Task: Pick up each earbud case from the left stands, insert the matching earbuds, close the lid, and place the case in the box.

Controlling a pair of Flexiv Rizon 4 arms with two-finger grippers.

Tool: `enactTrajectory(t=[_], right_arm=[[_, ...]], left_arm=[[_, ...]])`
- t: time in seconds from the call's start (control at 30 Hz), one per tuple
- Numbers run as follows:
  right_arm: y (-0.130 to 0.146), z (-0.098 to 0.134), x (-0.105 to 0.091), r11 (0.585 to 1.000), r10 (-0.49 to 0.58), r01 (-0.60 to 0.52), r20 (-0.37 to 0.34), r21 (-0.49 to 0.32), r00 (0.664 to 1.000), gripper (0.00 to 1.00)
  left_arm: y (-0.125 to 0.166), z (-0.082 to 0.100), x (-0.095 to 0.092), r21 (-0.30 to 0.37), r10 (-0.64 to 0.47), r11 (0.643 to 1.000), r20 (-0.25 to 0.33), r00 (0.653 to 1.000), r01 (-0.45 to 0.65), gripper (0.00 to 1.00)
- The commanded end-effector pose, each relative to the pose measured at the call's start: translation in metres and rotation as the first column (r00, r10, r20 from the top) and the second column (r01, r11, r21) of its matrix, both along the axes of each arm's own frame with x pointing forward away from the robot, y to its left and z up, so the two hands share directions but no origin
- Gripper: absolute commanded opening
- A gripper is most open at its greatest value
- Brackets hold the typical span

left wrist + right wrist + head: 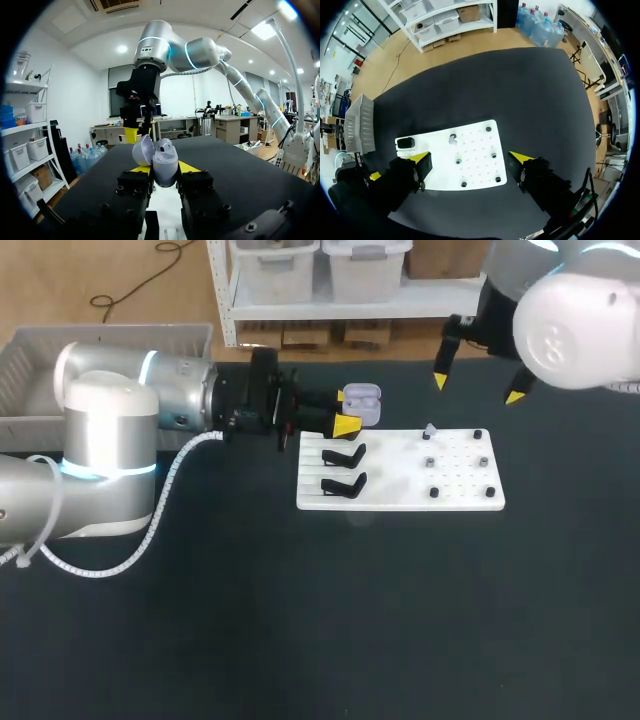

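Grip looks solid here: the left gripper (165, 169) has its two yellow tips pressed on either side of the pale lilac rounded plastic earbud case (363, 405), so it's clamped on it. The case sits upright between the fingers with its lid (142, 149) flipped open. From these views I can't tell if anything is seated inside.

In the head view the case is by the far left corner of the flat white perforated board (400, 498), which lies on the dark table (300, 620). Two black angled stands (343, 455) sit one behind the other on the board's left part, both with nothing on them. On the right part there's a small pale earbud (430, 431) perched on a peg, with a few short black pegs (434, 492) around it.

The right gripper (478, 389) hangs high over the board's far right side, fingers spread wide with nothing between them. Its own wrist view looks straight down on the board.

The grey ribbed plastic crate (120, 337) sits off beyond the left arm, well apart from the board.
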State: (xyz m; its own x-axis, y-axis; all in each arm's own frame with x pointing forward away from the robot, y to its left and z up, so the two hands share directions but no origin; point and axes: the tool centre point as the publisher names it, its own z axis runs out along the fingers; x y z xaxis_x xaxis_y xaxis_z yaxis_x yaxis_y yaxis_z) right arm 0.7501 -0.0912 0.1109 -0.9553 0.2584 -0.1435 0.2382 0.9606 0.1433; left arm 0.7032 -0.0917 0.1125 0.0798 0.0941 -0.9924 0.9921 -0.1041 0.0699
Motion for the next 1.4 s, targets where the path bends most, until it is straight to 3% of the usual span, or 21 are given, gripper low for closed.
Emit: enactTrajectory(t=[0.03, 0.73, 1.03, 1.4], right_arm=[[0.001, 0.001, 0.002, 1.0, 0.0, 0.0, -0.007, -0.001, 1.0, 1.0], [0.001, 0.001, 0.002, 1.0, 0.0, 0.0, -0.007, -0.001, 1.0, 1.0], [0.007, -0.02, 0.034, 0.993, 0.113, -0.113, -0.005, -0.019, 0.994, 1.0], [0.027, -0.049, 0.031, 0.987, 0.152, -0.146, -0.098, 0.064, 0.984, 1.0]], left_arm=[[0.0, 0.0, -0.002, -0.001, 0.005, 1.0, 0.003, 1.0, -0.005, 0.0], [0.0, 0.0, -0.002, -0.001, 0.005, 1.0, 0.003, 1.0, -0.005, 0.0], [0.0, 0.0, -0.002, -0.001, 0.005, 1.0, 0.003, 1.0, -0.005, 0.0], [0.0, 0.0, -0.002, -0.001, 0.005, 1.0, 0.003, 1.0, -0.005, 0.0]])
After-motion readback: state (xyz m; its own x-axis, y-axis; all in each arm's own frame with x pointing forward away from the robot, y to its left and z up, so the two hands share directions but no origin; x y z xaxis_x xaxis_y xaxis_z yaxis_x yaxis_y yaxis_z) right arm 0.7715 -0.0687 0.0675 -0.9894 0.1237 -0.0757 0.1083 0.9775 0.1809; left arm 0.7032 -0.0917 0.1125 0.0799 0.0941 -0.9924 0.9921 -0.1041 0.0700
